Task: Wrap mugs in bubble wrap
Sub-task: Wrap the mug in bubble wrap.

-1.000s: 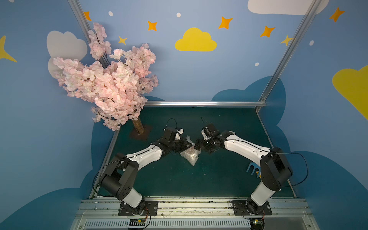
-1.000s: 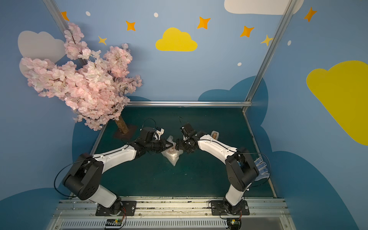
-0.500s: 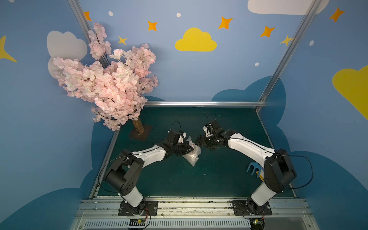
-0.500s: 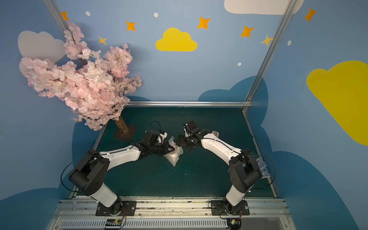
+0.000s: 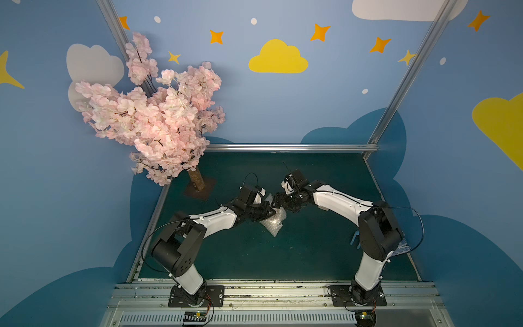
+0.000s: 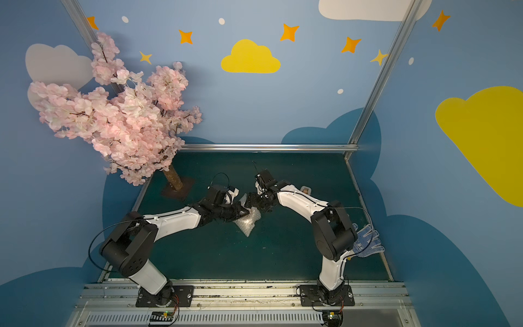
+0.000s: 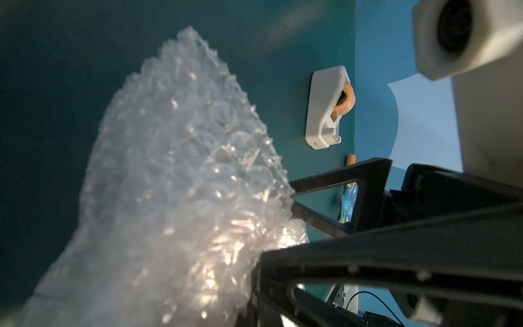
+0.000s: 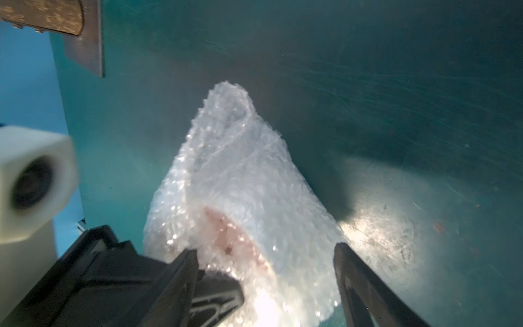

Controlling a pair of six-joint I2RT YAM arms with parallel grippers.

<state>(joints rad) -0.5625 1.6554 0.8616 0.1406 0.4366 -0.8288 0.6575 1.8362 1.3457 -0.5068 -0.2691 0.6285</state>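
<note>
The bubble wrap (image 5: 274,223) (image 6: 247,222) lies bunched into a pointed bundle on the green table, between the two arms. In the right wrist view the red of the mug (image 8: 232,237) shows through the bubble wrap (image 8: 254,175). The rest of the mug is hidden. My left gripper (image 5: 268,212) (image 7: 260,260) is shut, pinching the wrap at the bundle's top. Its tip also shows in the right wrist view. My right gripper (image 5: 278,201) (image 8: 266,252) is open, and its fingers (image 8: 353,280) stand on either side of the bundle.
A cream tape dispenser (image 7: 328,107) (image 6: 305,189) sits on the table behind the right arm. An artificial blossom tree (image 5: 158,119) stands on a base (image 5: 199,191) at the back left. A blue-dotted glove (image 6: 368,240) lies at the right edge by the right arm's elbow.
My left arm has lowered its gripper a little at the bundle. My right gripper has moved only slightly and is still at the bundle. The bundle has barely moved.
</note>
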